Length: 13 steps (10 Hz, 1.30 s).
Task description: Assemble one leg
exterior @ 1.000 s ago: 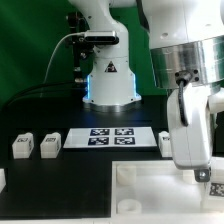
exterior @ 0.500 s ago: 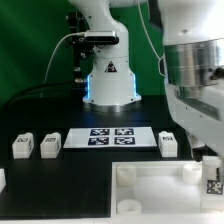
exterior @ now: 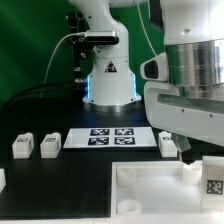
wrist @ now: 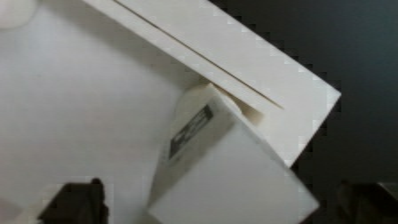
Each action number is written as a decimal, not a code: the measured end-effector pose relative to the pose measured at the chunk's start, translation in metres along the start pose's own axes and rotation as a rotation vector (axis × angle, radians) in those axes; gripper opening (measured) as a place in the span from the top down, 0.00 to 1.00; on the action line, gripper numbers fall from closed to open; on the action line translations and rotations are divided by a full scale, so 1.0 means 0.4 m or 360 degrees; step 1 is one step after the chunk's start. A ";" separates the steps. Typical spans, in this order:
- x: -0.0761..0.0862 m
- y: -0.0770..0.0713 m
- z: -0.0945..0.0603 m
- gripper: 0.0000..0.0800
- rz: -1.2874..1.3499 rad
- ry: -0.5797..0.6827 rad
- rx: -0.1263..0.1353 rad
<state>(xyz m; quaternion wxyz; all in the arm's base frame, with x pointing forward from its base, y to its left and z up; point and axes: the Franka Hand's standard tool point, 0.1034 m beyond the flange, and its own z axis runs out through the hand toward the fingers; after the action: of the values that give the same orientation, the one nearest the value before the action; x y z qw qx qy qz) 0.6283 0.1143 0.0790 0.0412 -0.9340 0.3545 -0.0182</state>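
One leg, a white post with a tag facing the camera, stands at the corner of the white top on the exterior view's right. In the wrist view the same leg lies between my two dark fingertips, with a gap on each side. My gripper is open around it. In the exterior view one finger shows below the big wrist body. Two more legs stand on the exterior view's left. A further leg stands by the marker board, partly behind my arm.
The marker board lies in front of the robot base. A white piece shows at the left edge. The top's raised rim runs across the wrist view over the black table.
My wrist has turned and now spreads wider across the exterior view's right. The leg at the top's corner keeps its place, with its tag still facing the camera.
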 end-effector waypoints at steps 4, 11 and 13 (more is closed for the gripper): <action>0.002 -0.013 0.003 0.26 -0.0496 -0.0002 -0.0063; 0.010 -0.010 -0.001 0.64 0.0523 -0.0040 -0.0068; 0.017 -0.005 -0.006 0.64 0.1227 -0.0087 -0.0065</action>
<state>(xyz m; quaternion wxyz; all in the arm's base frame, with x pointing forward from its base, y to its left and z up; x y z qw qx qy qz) 0.6345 0.1112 0.0814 0.0360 -0.7329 0.6787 0.0306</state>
